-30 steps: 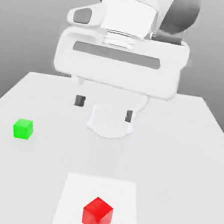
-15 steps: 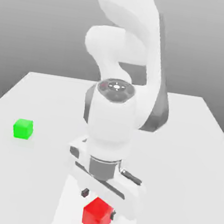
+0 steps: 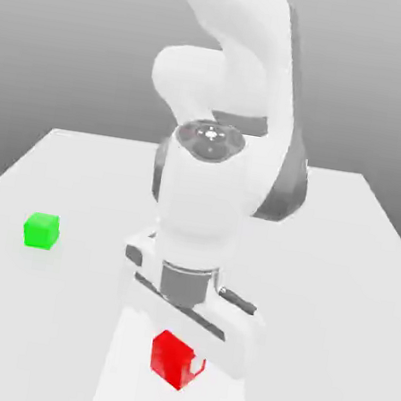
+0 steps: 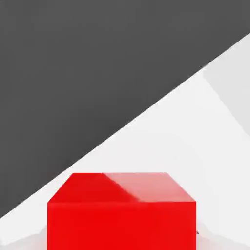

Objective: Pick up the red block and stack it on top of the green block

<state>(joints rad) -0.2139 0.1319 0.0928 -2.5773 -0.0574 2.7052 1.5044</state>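
The red block [image 3: 165, 360] sits between the fingers of my gripper [image 3: 177, 356], near the table's front edge in the exterior view. The gripper is shut on it and the wide white hand hides the block's top edge. The block looks raised a little off the surface. Seen close in the hand view, the red block [image 4: 122, 215] shows its glossy top and front face. The green block [image 3: 41, 230] rests on the table at the exterior view's left, well apart from the gripper.
The white table [image 3: 340, 261] spreads wide around both cubes. A lighter square patch [image 3: 122, 383] marks the surface under the red block. My arm's bulky white links rise above the table's middle.
The arm swung down from high above the table to the red block. The fingers closed on the block and it now sits slightly higher in the picture. The green block stayed put.
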